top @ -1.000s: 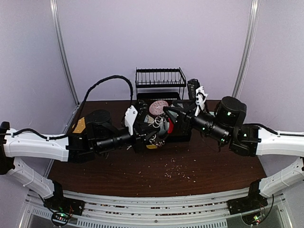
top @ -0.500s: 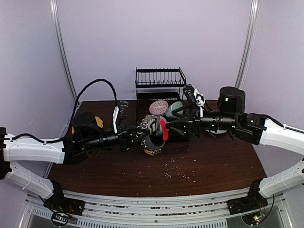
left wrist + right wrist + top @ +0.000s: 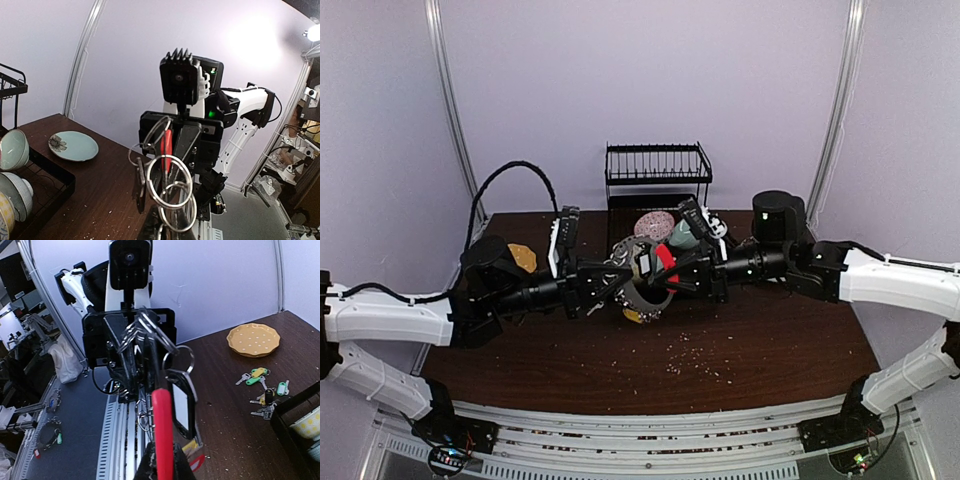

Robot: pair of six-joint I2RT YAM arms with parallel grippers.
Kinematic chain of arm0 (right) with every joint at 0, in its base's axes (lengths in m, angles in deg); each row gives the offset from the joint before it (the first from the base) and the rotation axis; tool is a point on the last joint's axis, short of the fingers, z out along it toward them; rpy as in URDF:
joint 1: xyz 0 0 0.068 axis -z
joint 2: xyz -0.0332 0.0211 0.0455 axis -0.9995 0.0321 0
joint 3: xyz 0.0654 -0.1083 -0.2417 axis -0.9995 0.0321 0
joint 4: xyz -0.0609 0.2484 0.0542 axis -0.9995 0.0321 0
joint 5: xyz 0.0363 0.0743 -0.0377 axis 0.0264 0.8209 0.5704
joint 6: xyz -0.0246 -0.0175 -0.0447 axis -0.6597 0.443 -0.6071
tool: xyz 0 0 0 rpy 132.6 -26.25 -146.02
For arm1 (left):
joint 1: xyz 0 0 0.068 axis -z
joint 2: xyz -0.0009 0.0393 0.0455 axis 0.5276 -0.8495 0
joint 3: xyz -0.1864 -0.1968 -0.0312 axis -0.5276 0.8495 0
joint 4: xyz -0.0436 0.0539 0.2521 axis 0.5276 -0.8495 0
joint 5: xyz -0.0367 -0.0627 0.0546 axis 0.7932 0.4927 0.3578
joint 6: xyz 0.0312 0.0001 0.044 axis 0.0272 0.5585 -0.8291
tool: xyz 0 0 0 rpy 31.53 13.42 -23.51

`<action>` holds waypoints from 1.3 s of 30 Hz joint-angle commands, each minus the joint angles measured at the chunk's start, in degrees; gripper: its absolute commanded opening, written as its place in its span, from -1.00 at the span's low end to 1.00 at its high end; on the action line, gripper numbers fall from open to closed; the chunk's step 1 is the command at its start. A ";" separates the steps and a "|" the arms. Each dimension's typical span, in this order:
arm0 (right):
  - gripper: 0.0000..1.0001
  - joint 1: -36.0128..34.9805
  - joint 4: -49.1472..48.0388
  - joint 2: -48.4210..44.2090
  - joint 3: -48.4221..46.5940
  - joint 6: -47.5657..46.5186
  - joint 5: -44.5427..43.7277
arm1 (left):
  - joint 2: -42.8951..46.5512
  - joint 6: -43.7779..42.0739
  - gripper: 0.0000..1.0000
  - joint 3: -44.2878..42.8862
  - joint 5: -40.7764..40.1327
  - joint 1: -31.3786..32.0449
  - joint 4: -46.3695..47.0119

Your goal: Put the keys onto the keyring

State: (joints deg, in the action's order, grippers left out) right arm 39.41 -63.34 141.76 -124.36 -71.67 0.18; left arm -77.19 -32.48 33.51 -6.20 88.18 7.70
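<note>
The keyring (image 3: 665, 259) hangs in the air between my two grippers above the middle of the table. Its red sleeve (image 3: 162, 425) runs up from between my right gripper (image 3: 162, 466), which is shut on it. My left gripper (image 3: 167, 227) is shut on the ring's opposite side, where several small split rings (image 3: 172, 186) bunch above its fingers. A black tag (image 3: 182, 405) and a yellow tag (image 3: 638, 315) dangle from the ring. Loose keys (image 3: 261, 388) with green, yellow and teal tags lie on the table beside a yellow plate (image 3: 252, 340). The left arm hides them in the top view.
A black wire dish rack (image 3: 657, 165) stands at the back. A lower black rack (image 3: 47, 182) holds bowls. A teal plate (image 3: 73, 145) lies on the right side of the table, the yellow plate (image 3: 520, 258) on the left. Crumbs dot the dark wood.
My right gripper, open a second ago, has moved left and closed on the keyring's red sleeve. The left arm drew back to the left, still holding the ring.
</note>
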 commanded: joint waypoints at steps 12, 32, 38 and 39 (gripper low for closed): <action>-1.00 2.87 31.49 -2.46 -7.46 -5.04 -27.11 | 12.01 -7.95 0.50 -1.47 -27.72 -0.66 -24.55; -1.00 -0.62 35.46 16.29 0.64 -7.21 3.81 | 4.61 -1.91 0.56 -2.43 -32.00 -13.90 -40.95; -1.00 4.56 36.25 23.27 0.30 -7.53 -1.82 | 1.03 -1.53 0.54 -1.42 -30.48 -16.03 -38.88; -0.99 5.03 36.91 24.25 -0.33 -7.86 -3.62 | 0.62 -1.66 0.54 -1.33 -30.46 -16.14 -38.74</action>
State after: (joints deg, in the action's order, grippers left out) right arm 42.21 -28.48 163.40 -123.86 -78.31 0.53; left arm -75.26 -34.84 31.59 -38.48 72.66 -33.31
